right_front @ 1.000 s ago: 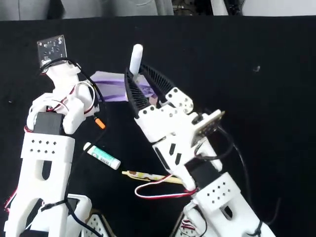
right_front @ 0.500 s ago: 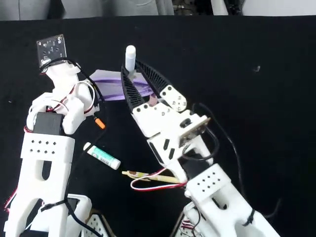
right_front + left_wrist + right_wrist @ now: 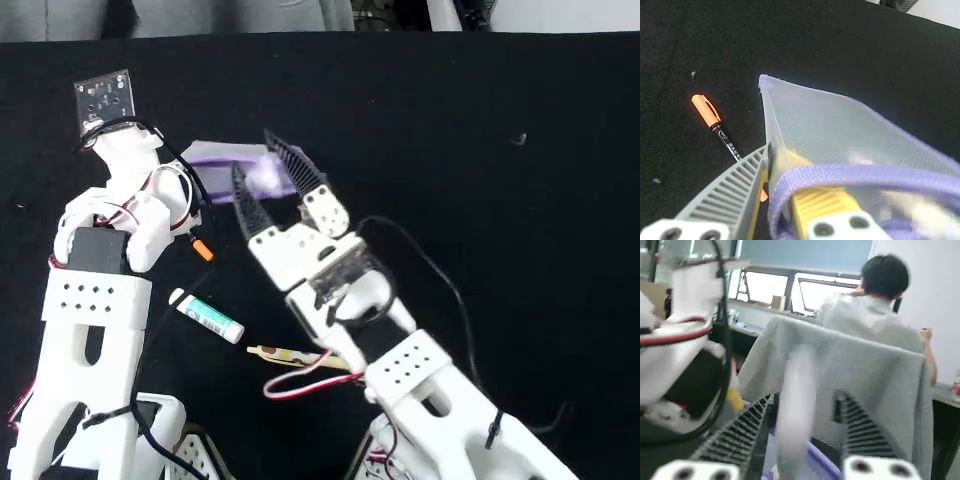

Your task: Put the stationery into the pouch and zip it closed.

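From the left wrist, left gripper (image 3: 771, 156) pinches pouch (image 3: 840, 125) (orange pen (image 3: 707, 111) near)

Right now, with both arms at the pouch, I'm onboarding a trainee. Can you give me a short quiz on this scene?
1. True or false: the left gripper is shut on the pouch rim.
2. The pen on the table is: A blue, B orange, C green.
3. How many items lie on the table outside the pouch?
Key: 1 true. 2 B. 3 three: pen, tube, pencil.
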Robot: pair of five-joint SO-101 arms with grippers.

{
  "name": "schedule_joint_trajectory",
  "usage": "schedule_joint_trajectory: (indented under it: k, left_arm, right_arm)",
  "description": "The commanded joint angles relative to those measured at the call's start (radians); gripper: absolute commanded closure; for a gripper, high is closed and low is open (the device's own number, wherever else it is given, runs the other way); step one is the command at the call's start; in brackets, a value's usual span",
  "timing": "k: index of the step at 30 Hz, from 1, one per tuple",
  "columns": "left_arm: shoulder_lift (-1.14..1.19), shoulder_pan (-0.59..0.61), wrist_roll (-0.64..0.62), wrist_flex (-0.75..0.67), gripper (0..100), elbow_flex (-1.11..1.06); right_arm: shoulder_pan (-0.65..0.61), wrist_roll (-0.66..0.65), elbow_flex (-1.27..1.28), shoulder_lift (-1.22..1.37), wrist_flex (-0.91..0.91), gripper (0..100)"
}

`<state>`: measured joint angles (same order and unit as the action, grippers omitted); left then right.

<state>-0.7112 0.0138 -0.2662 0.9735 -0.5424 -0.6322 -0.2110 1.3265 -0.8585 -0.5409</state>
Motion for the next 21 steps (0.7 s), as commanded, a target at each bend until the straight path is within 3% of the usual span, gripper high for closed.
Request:
schedule_joint_trajectory:
  k: [1,11,18,21]
  left_arm:
    - [-0.008,-0.001,-0.002,-0.026,97,0.019]
    - [-0.009,0.097,-0.002,-0.034,97,0.047]
    - [-0.008,0.367,-0.002,-0.034,97,0.143]
    - [-0.008,0.453,-0.003,-0.071,97,0.143]
  right_arm:
    - [-0.038,-0.077,-0.004,-0.004,-0.015,69.8]
    - [-0.063,-0.137,0.007,-0.008,-0.015,76.1]
    - [-0.02,-0.126,-0.002,-0.008,-0.015,76.1]
    - [-0.02,-0.054,-0.019,-0.007,0.02,76.2]
